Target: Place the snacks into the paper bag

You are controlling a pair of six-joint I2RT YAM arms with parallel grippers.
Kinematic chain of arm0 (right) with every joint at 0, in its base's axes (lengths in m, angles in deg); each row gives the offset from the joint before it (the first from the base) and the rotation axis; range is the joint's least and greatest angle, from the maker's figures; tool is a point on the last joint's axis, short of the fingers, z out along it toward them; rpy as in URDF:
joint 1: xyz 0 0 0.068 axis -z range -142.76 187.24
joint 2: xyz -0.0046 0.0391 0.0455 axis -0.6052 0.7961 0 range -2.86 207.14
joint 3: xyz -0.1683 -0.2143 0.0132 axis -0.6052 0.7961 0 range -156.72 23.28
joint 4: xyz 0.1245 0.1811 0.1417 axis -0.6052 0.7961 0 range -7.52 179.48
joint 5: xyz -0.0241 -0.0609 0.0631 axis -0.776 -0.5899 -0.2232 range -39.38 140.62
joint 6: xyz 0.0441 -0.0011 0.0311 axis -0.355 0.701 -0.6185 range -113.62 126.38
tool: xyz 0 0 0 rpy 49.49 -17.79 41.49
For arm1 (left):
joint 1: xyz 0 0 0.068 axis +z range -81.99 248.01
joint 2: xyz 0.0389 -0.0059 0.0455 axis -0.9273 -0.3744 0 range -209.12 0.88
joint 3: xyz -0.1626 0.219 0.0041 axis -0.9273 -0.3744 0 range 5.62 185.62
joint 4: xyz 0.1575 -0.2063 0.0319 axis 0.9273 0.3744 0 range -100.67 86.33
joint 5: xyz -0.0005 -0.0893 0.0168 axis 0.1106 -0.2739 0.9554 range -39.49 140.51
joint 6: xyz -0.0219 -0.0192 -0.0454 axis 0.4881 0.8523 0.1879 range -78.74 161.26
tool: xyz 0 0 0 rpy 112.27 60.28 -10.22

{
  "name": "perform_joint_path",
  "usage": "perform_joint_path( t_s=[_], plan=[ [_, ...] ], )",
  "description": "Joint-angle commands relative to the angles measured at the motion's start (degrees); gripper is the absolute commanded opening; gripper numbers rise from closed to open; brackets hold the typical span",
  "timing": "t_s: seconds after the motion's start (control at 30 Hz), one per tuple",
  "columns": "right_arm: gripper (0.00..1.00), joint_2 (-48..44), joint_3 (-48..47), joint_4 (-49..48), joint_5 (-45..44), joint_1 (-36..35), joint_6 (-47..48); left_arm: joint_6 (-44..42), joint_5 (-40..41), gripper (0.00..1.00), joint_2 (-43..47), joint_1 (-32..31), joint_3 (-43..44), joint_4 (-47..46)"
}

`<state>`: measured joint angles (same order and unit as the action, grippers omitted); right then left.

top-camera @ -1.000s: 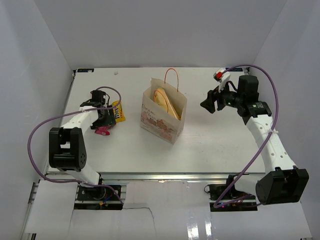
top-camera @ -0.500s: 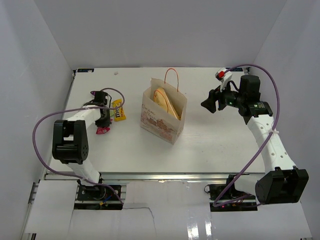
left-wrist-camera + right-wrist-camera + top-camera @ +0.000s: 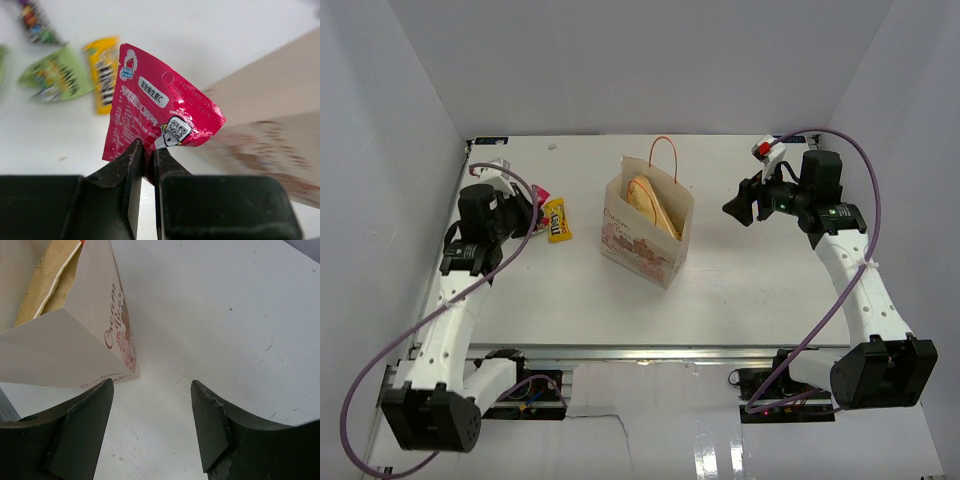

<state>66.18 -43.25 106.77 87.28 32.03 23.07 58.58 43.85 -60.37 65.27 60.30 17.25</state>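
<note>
The left gripper has pinched the shiny red-pink candy packet and lifted it up, left of the tall beige paper bag. Next it can go in. The right gripper keeps its fingers wide, empty.

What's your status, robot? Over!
Left gripper shut on red-pink packet, off the table. Right gripper open, empty, beside paper bag. Nothing standing between packet and bag.

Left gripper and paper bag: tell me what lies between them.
Top view: a yellow candy packet lies on the table near the left gripper; from there to the paper bag the table is bare.
</note>
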Motion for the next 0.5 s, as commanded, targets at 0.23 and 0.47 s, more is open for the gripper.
perform_joint_path(
  t_s=[0.23,0.47],
  plan=[
    [0.69,-1.71,-0.45,-0.92,1.57,0.38,-0.43,29.16,-26.30,0.00,0.01,-2.17,10.79,-19.83],
    [0.69,-3.12,0.95,-1.00,1.39,0.38,-0.52,35.32,-24.20,0.00,-15.46,-15.07,27.66,-20.72]
  ],
)
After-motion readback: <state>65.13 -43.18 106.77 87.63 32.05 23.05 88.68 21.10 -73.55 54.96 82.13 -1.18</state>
